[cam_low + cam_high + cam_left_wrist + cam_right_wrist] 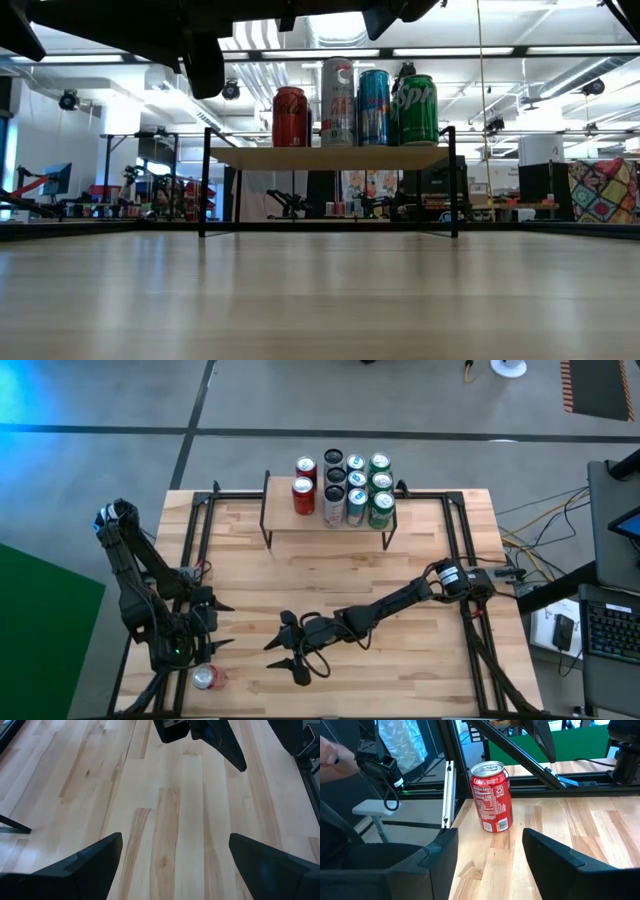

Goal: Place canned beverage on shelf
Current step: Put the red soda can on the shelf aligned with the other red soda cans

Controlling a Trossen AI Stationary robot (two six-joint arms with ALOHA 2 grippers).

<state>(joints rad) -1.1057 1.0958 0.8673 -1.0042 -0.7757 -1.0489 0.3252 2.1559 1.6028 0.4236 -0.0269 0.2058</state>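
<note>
Light-wood desk [330,580] carries the shelf [330,525] at its far edge, already stocked with cans. One red can [492,796] stands upright near the front-left corner. The right tool [292,648], half open and empty, faces it; the step is the approach, then closing around it. The left tool [222,625] waits wide, empty.

The light-wood worktop [330,590] is bordered by a black metal frame [455,550]. It stands on a grey floor [120,450] crossed by dark lines. Off one side sit a keyboard [608,630] and loose cables [540,525]. A green panel [45,630] lies beside the opposite edge. Clear plastic wrap [402,742] hangs beyond the frame.
</note>
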